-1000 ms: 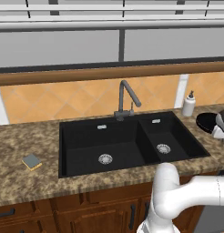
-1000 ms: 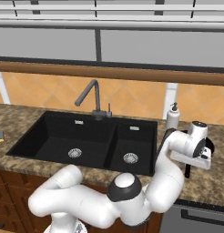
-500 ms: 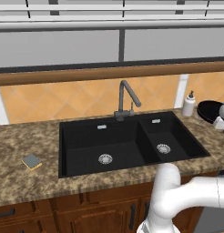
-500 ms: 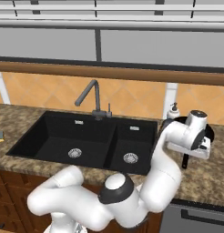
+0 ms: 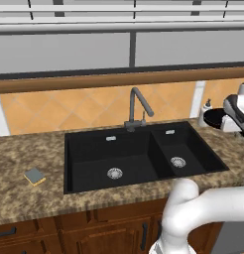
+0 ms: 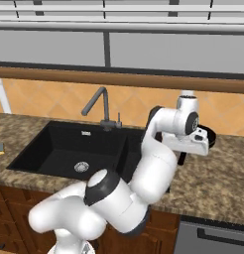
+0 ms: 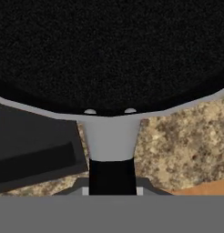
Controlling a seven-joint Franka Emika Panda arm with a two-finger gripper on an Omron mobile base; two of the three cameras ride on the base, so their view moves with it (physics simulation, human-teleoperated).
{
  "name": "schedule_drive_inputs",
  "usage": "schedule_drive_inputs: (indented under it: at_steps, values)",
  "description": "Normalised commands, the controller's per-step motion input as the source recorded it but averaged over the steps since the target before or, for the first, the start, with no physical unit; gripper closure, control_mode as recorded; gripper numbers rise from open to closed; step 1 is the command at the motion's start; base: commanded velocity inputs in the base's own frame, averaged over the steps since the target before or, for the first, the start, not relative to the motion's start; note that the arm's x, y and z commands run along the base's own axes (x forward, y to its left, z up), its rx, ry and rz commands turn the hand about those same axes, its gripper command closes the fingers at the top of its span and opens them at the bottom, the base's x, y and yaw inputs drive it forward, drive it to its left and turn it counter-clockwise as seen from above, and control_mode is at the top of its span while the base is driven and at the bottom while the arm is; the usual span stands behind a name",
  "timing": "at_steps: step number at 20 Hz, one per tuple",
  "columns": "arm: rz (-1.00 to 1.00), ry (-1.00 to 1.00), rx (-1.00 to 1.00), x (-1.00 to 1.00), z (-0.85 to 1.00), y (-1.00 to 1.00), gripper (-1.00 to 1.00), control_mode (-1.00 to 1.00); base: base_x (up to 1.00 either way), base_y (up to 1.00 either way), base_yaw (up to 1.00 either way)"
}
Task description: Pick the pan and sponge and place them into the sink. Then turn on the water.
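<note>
left to right: the sponge (image 5: 34,176) lies flat on the speckled counter (image 5: 25,196), left of and apart from the black sink (image 5: 139,156); the faucet (image 5: 137,106) stands behind the basins. at right, the gripper (image 6: 182,158) is clamped narrow on the handle of the pan (image 7: 112,50), which is lifted above the counter beyond the sink's right end (image 5: 213,117).

Saw the pan (image 6: 210,134) raised over the worktop's (image 6: 218,183) right part, beside the sink (image 6: 59,149), behind the closed gripper (image 6: 182,158).
</note>
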Motion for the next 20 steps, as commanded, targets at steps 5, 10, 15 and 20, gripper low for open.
schedule_drive_inputs:
  at_steps: [5,10,15,20]
  values:
    - [0.00,-0.07,0.00,-0.70,0.20,0.85,1.00,-1.00,0.00,0.00,0.00]
    - [0.00,0.00,0.00,-0.51,0.33,0.97,1.00,-1.00,0.00,0.00,0.00]
    - [-0.02,0.00,0.00,-0.36,0.49,1.00,1.00,-1.00,0.00,0.00,0.00]
    - [-0.08,0.00,-0.01,-0.41,0.57,0.97,1.00,-1.00,0.00,0.00,0.00]
